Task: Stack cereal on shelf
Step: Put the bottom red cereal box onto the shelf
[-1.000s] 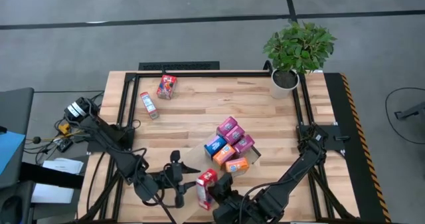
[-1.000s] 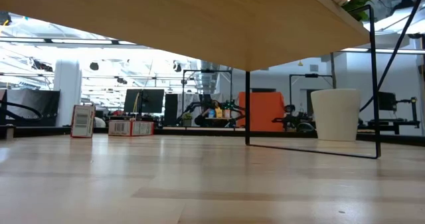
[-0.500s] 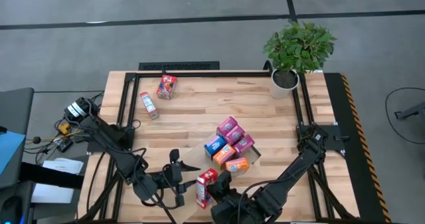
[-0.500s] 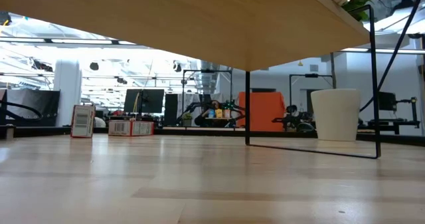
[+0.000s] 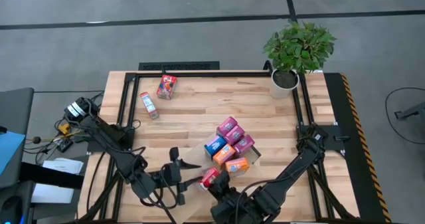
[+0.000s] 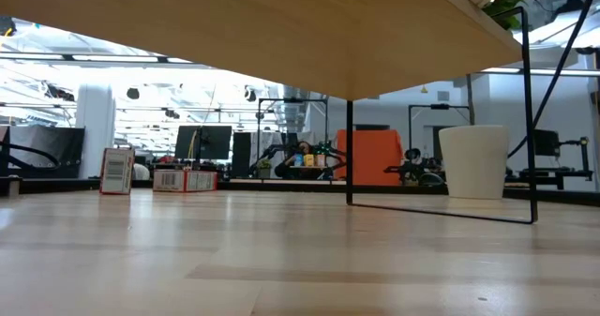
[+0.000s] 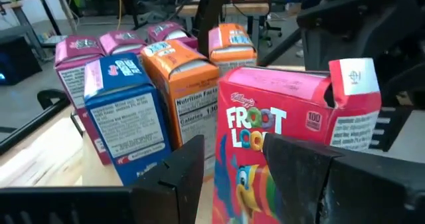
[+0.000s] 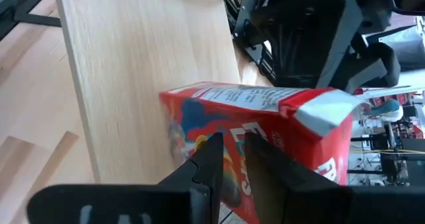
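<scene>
Right gripper [image 5: 214,184] at red cereal box [image 5: 209,177] — left gripper [image 5: 180,179] beside

tabletop [image 5: 199,108]: planked wood, black frame | on it: two red cereal boxes [image 5: 167,86] far-left, potted plant [image 5: 285,80] far-right corner | shelf [image 8: 133,64]: pale board | on it: cluster of pink, blue, orange boxes [image 5: 229,147]
</scene>
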### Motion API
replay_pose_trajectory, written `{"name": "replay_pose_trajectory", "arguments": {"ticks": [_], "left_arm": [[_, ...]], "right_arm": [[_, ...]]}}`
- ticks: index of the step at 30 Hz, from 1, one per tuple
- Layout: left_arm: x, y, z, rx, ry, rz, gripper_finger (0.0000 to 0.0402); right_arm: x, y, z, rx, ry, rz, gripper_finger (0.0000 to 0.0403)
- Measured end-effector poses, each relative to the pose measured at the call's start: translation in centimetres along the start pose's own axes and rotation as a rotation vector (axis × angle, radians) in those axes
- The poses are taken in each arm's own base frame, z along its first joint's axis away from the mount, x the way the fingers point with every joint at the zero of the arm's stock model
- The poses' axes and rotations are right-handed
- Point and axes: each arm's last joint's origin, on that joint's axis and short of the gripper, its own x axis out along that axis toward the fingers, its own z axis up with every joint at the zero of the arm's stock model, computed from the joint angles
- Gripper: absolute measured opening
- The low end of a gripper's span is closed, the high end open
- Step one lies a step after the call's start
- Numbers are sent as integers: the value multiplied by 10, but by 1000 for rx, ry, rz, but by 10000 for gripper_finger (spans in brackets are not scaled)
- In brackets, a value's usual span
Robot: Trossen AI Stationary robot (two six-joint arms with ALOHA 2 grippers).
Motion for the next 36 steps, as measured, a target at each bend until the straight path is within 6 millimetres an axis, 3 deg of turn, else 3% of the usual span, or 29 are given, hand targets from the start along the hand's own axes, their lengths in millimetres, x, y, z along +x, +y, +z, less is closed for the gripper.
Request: {"name": "replay_pose_trajectory", "arguments": {"ticks": [10,36], "left_arm": [[-1,2,-12,-12,83,5,153],[0,2,-8,9,53,27,153]], "right_arm": [[-1,1,0,-1,-1,-7,91],[2,-2,-1,88,9,-4,92]]}}
